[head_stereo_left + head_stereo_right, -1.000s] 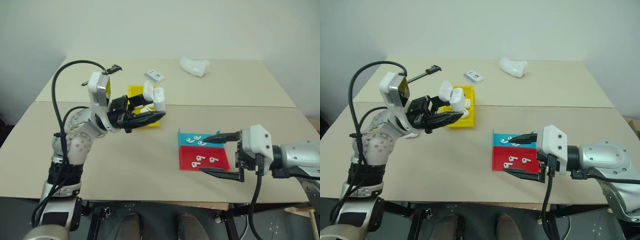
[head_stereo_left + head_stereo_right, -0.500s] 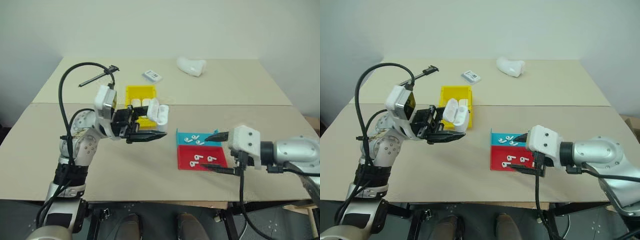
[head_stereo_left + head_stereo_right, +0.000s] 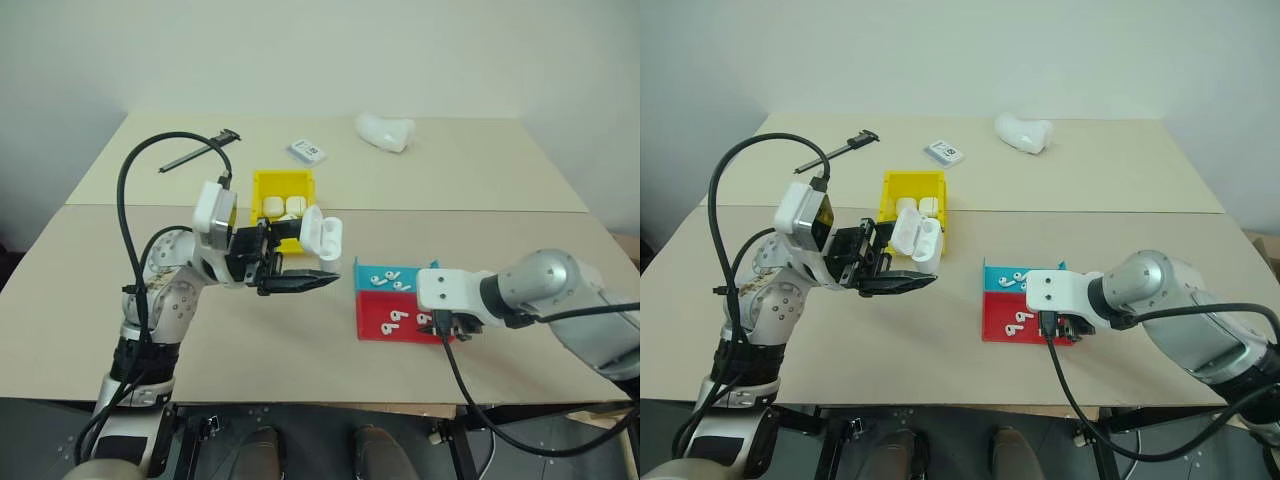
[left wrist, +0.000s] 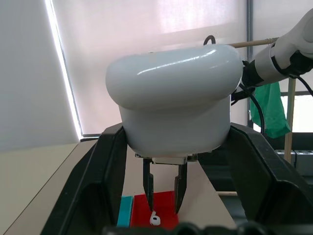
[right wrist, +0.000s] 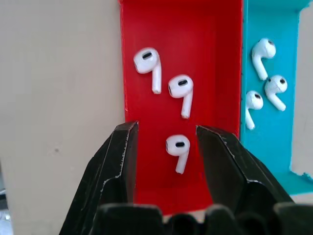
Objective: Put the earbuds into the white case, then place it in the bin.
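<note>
Head view: left gripper (image 3: 300, 283) clamps the white case (image 3: 319, 234), lid open, just before the bin (image 3: 282, 182). Left wrist view: the case sits between both fingers (image 4: 98, 181). Right wrist view: right gripper (image 5: 166, 137), partly open, brackets one of the earbuds (image 5: 178, 152) in the red tray (image 5: 215, 63).

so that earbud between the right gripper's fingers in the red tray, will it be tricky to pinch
Probably. The earbud looks glossy and rounded, so it may slip. It seems tiny and light, likely skidding across the red tray if the right gripper nudges it.
</note>
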You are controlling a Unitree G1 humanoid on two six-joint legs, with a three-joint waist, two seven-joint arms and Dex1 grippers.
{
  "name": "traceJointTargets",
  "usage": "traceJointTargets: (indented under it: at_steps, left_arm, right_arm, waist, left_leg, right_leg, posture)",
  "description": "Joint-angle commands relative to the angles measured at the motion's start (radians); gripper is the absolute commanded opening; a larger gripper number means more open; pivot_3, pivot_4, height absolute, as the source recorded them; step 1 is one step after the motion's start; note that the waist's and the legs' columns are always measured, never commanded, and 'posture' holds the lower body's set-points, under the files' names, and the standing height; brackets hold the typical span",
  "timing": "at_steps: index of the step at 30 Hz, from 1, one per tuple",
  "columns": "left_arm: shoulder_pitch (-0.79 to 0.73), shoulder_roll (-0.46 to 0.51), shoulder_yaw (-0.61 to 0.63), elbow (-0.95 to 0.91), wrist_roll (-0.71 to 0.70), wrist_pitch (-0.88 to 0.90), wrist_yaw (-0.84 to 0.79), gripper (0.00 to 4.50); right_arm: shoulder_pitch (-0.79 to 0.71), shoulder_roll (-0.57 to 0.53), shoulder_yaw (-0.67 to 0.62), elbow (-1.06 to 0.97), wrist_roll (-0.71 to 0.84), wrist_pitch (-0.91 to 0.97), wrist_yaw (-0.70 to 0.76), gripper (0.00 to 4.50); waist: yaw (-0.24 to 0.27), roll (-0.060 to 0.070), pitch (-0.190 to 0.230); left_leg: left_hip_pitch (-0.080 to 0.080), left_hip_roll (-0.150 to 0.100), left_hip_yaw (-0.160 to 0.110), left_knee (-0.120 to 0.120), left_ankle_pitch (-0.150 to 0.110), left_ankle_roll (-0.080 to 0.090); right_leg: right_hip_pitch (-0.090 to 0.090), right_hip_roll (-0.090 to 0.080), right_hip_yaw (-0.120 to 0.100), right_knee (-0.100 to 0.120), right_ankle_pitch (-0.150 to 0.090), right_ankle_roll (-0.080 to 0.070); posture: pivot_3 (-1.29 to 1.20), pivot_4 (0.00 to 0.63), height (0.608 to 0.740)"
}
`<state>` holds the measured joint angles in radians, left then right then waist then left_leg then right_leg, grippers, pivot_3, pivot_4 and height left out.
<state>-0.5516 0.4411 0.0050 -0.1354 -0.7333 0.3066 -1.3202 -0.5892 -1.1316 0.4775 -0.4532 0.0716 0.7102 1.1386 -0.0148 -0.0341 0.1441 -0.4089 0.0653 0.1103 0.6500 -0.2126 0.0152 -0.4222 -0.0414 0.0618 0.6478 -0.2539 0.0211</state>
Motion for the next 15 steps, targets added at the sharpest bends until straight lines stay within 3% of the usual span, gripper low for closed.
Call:
traceJointTargets:
  at_steps: [1,15]
  left_arm:
    - [0.007,-0.005,0.010,-0.048,-0.005,-0.013,0.022,2.72]
    - [0.033,-0.008,0.008,-0.097,-0.016,-0.005,0.069,2.72]
  right_arm:
    - [-0.042,0.012,0.031,0.035,-0.068,0.011,0.034,2.29]
    - [-0.096,0.125,0.096,0.197,-0.207,0.003,0.104,2.29]
  waist:
    - [-0.001,0.000,0.000]
    - [0.000,0.000,0.000]
  left_leg:
    - [0.000,0.000,0.000,0.000,0.000,0.000]
    - [0.000,0.000,0.001,0.000,0.000,0.000]
  right_leg:
    - [0.000,0.000,0.000,0.000,0.000,0.000]
    - [0.000,0.000,0.000,0.000,0.000,0.000]
  posture:
    - [0.00,0.150,0.740]
    - [0.00,0.150,0.740]
